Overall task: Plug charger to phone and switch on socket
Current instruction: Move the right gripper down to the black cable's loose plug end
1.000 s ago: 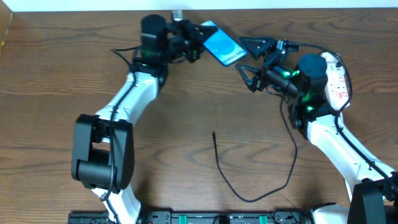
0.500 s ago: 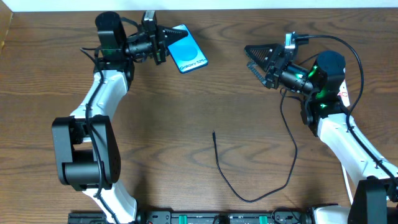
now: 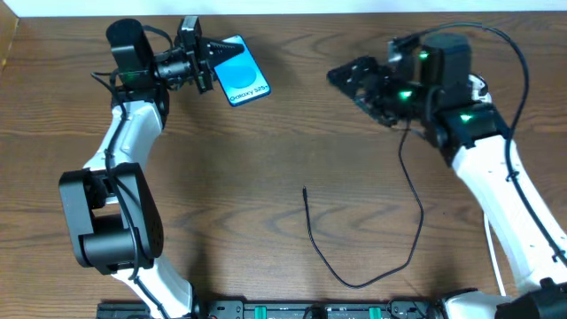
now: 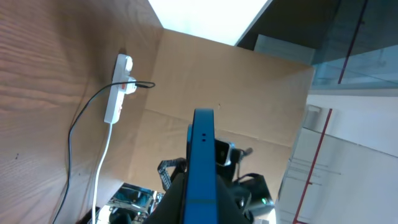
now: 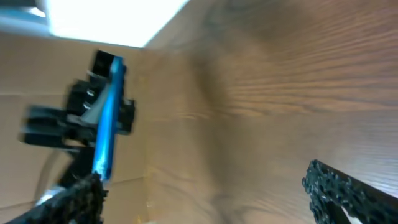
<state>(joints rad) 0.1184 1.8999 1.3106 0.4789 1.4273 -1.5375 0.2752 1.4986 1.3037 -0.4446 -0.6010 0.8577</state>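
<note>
The phone (image 3: 239, 73) is clamped in the left gripper (image 3: 215, 67) over the far left part of a broad brown wood-grain table (image 3: 266, 159), the largest thing in view. Plain cardboard panels stand along the table's left and right sides. The left wrist view also shows a white panel along the table's far edge, glass partitions and a thin red upright.

The left arm reaches up the left side. Its fingers are closed on one end of the phone, which both wrist cameras catch edge-on as a narrow blue strip. From overhead the screen shows bright blue with the words "Galaxy S25+".

The right gripper (image 3: 357, 84) hangs at the far right, well apart from the phone. Its black toothed fingers (image 5: 333, 186) are spread wide with nothing between them.

The socket (image 4: 118, 87), a slim white strip, lies near the cardboard with its white cord trailing away.

The charger (image 3: 420, 221), a thin black cable, joins that strip and loops loosely across the middle of the table. Its plug tip (image 3: 305, 191) lies bare on the wood, well apart from both grippers and the phone.
</note>
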